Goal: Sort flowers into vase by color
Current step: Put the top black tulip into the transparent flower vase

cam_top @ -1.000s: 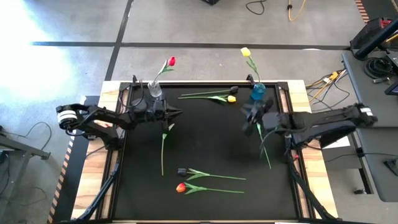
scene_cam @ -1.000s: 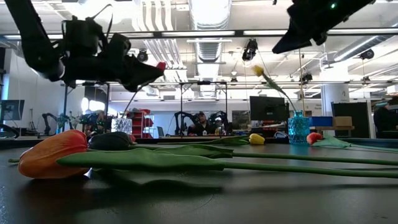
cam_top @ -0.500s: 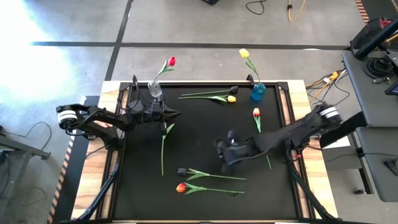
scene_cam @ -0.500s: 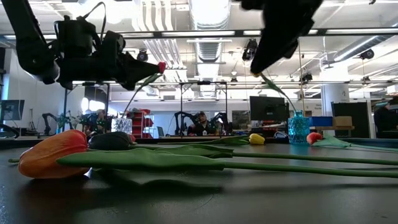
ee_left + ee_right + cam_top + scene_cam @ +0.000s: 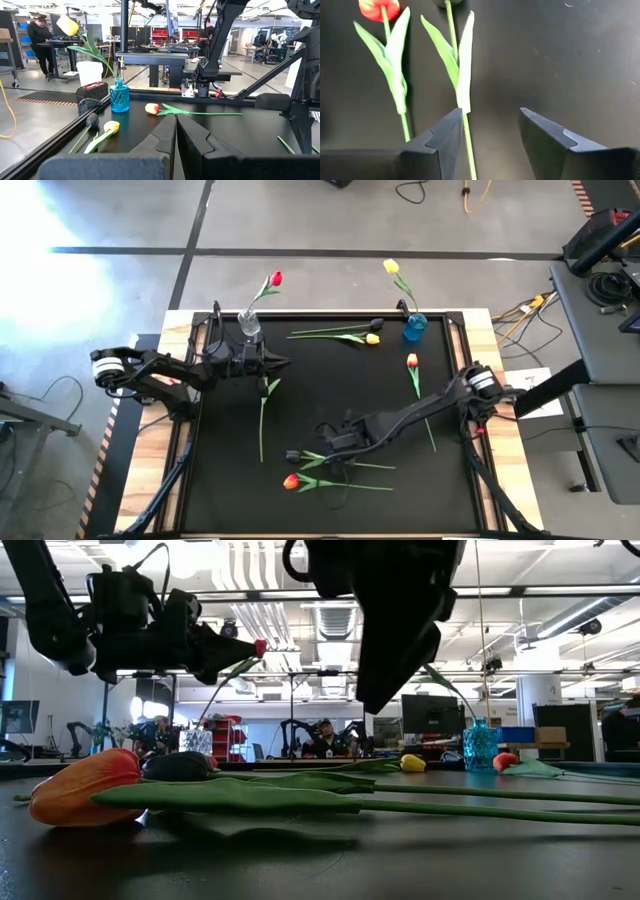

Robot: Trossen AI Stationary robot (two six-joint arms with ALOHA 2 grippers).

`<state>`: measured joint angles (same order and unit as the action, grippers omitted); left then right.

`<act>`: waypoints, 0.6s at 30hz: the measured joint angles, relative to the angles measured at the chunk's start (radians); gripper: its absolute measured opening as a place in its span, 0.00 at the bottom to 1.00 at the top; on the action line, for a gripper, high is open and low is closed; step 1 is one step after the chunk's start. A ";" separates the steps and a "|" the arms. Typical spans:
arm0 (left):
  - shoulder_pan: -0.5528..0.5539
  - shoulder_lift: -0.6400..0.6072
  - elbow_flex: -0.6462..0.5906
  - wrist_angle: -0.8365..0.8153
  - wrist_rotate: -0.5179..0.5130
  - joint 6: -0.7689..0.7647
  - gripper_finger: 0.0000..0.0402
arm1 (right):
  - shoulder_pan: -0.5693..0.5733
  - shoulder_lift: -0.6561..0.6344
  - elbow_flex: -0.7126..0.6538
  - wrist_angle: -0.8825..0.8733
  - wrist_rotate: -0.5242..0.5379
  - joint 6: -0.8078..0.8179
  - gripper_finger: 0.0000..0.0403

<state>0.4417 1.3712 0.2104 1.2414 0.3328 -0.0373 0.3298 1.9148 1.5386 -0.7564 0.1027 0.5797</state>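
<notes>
Flowers: the dark tulip near the front is being targeted; right gripper, having swung across, is hovering wide open above its stem, left gripper closed.

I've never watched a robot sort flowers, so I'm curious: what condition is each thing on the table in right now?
Clear vase: upright, holding a red tulip.
Blue vase: upright, holding a yellow tulip.
Orange tulip: lying flat near the front edge.
Dark tulip: lying flat beside it.
Right gripper: open, above the dark tulip's stem.
Left gripper: shut, empty, near the clear vase.
</notes>
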 joint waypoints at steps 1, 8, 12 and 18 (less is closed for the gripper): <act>-0.001 0.000 0.000 0.000 0.000 0.001 0.00 | 0.000 0.003 0.002 -0.001 0.000 0.006 0.47; -0.003 0.000 -0.004 -0.002 0.000 0.002 0.00 | -0.003 -0.020 0.006 -0.011 0.055 0.034 0.47; -0.003 0.000 -0.003 -0.036 0.000 0.006 0.00 | -0.003 -0.070 0.006 -0.069 0.085 0.027 0.44; -0.003 0.000 0.104 -0.309 0.000 -0.002 0.00 | -0.003 -0.177 -0.047 -0.099 0.158 -0.093 0.29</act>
<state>0.4392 1.3708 0.3148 0.9326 0.3332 -0.0389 0.3268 1.7380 1.4918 -0.8554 0.2604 0.4864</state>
